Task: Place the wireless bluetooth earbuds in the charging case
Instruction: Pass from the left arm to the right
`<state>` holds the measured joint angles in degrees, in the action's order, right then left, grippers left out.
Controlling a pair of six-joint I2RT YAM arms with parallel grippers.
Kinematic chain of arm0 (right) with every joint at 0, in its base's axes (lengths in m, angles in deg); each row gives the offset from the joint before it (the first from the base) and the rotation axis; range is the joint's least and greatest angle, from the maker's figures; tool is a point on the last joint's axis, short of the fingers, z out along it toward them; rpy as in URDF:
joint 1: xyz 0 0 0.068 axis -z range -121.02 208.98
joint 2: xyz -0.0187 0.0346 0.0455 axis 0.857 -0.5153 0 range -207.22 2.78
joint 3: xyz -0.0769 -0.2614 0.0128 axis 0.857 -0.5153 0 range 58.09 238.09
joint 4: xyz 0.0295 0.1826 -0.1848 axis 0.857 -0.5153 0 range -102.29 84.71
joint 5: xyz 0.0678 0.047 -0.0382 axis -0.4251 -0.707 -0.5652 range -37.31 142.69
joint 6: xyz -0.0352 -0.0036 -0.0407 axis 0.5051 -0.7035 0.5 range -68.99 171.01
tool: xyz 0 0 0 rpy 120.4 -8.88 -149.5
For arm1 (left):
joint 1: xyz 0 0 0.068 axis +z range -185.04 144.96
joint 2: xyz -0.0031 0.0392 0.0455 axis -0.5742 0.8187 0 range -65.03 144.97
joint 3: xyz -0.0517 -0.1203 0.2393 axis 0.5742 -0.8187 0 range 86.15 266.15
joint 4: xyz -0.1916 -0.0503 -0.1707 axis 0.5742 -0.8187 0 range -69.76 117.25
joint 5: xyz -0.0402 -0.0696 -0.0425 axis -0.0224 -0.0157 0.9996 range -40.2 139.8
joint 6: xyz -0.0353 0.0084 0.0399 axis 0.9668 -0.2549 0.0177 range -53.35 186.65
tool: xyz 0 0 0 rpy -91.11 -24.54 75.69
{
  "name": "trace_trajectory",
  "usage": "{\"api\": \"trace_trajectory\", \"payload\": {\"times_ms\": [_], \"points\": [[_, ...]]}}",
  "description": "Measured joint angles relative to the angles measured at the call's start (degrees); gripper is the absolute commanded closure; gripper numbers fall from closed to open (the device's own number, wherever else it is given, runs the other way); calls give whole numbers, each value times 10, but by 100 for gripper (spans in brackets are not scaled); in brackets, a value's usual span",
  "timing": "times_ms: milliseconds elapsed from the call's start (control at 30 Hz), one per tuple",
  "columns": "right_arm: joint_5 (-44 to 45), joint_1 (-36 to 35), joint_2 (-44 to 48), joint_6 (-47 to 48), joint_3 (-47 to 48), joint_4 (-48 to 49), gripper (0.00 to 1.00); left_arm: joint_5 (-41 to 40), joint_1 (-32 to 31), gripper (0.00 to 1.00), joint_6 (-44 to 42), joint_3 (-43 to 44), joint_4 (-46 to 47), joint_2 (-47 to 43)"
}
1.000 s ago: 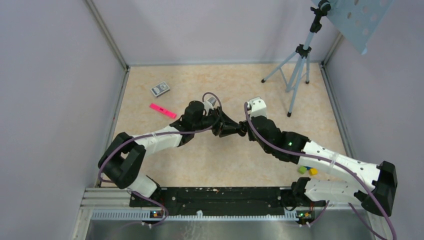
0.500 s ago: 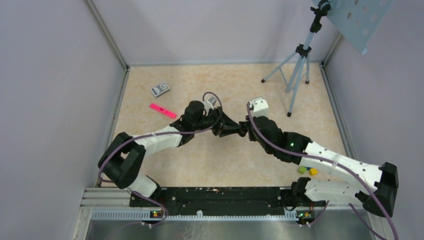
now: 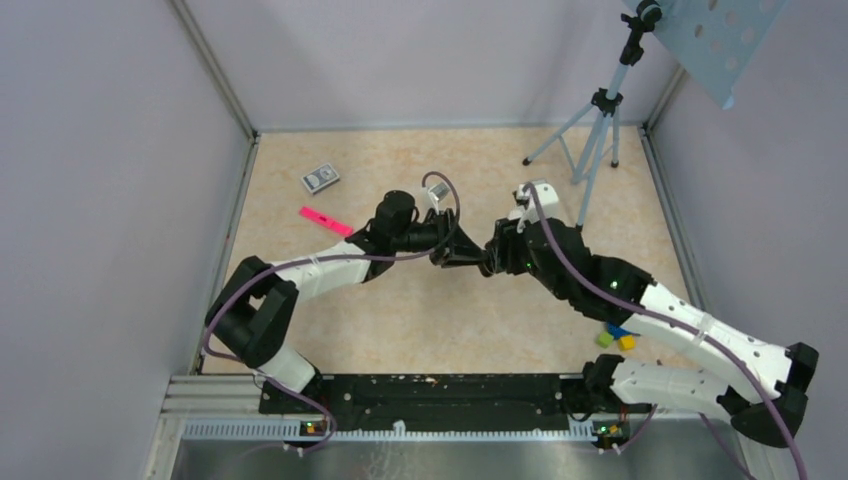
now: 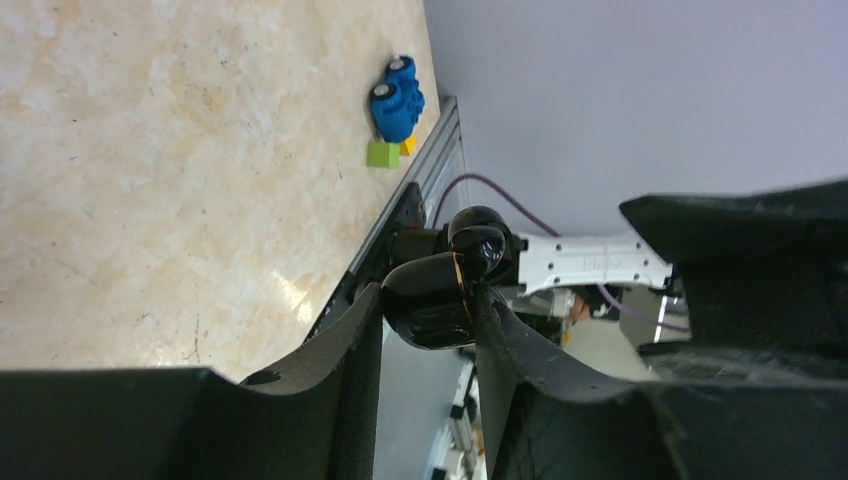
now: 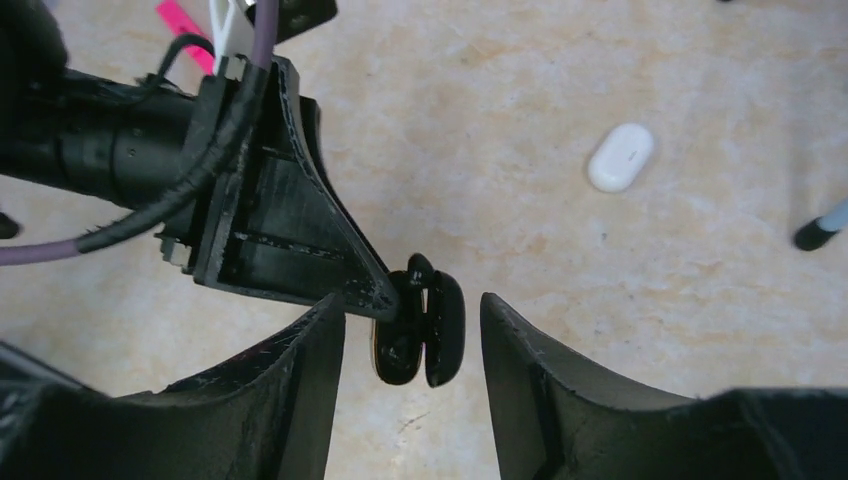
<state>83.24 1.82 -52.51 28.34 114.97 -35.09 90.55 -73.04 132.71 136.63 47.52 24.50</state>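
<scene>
Charging case (image 4: 432, 300) and both claws hang in the air above the marbled table (image 3: 420, 330), where the two arms meet tip to tip near its middle. The left gripper (image 4: 428, 312) is clamped on the charging case. It pinches the glossy black shell by its sides and holds it outward, seemingly so the other arm can work on it. The right gripper (image 5: 415, 350) faces it with jaws spread, one finger on each side of the case, touching neither half and gripping nothing. In the right wrist view the case looks parted at its hinge. A white pill-shaped object (image 5: 620, 157) lies on the table, well apart. No earbuds show in any view, so I cannot tell whether they are seated.
</scene>
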Motion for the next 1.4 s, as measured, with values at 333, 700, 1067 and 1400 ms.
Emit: {"api": "trace_trajectory", "payload": {"times_ms": [333, 700, 1067, 1400], "points": [[-391, 301, 118, -90, -34, 43, 50, 147, 27, 94, -107, 21, -4, 24], [-731, 392, 138, -250, -244, 253, 43, 237, 42, 94, -178, 73, -28, 24], [-802, 393, 127, -299, -268, 390, 38, 268, 42, 94, -167, 91, -24, 24], [-840, 393, 92, -334, -288, 474, 39, 275, 42, 94, -150, 94, -7, 24]]}}
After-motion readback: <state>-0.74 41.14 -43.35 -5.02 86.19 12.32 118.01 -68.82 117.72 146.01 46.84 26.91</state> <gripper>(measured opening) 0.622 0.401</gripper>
